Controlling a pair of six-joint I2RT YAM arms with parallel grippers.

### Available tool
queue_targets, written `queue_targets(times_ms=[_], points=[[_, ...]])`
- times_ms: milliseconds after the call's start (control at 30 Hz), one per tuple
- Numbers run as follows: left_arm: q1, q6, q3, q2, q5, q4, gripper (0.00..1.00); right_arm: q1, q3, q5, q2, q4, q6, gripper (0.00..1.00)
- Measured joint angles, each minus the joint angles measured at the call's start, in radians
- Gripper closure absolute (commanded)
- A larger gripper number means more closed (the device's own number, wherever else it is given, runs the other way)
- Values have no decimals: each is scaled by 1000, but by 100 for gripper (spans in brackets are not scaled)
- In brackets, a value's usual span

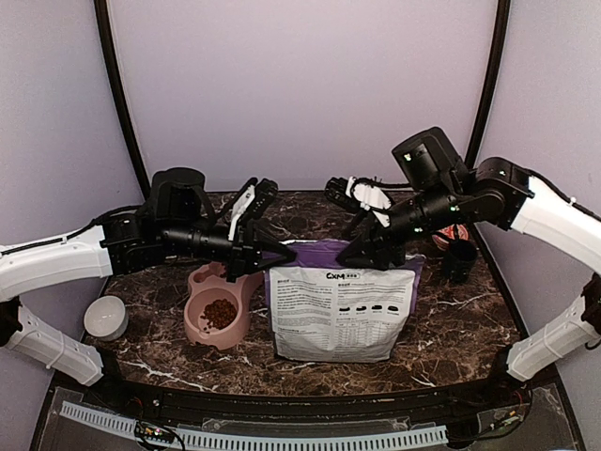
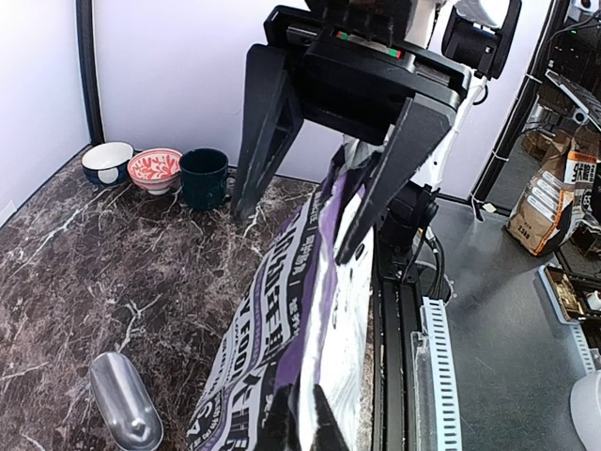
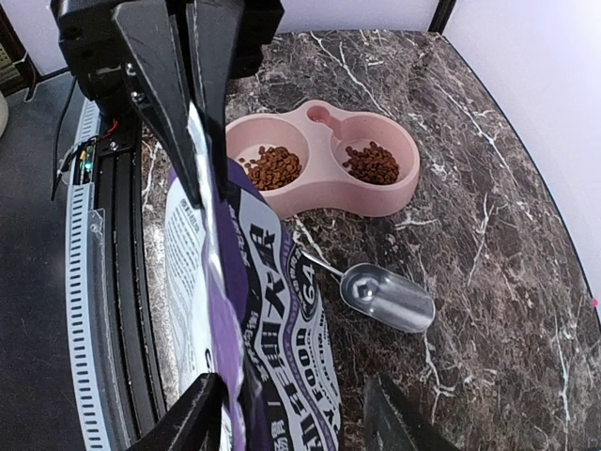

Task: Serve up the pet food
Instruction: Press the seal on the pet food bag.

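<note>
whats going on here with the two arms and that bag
Both arms are at the top edge of the purple-and-white printed bag, which stands on the dark marble table. The left claw is clamped shut on that edge. The right claw is open, with a finger on either side of the edge, not gripping. Beside the bag, the pink double bowl has reddish-brown kibble in both compartments. The small metal scoop lies on the table, untouched.

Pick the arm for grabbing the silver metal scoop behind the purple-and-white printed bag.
Right, probably: the right gripper stands open, gripping nothing, while the left gripper is shut on the bag, holding it upright. The scoop lies uncovered beside it.
</note>
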Motion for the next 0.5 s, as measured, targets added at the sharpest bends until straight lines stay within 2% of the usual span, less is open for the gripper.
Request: queue_targets(times_ms=[100, 267, 500], points=[[2, -1, 0, 0, 0, -1, 100, -16, -17, 5, -23, -23, 0, 57], [3, 0, 2, 0, -1, -2, 100, -21, -34, -12, -29, -30, 11, 98], [2, -1, 2, 1, -3, -2, 100, -22, -50, -49, -45, -21, 13, 100]])
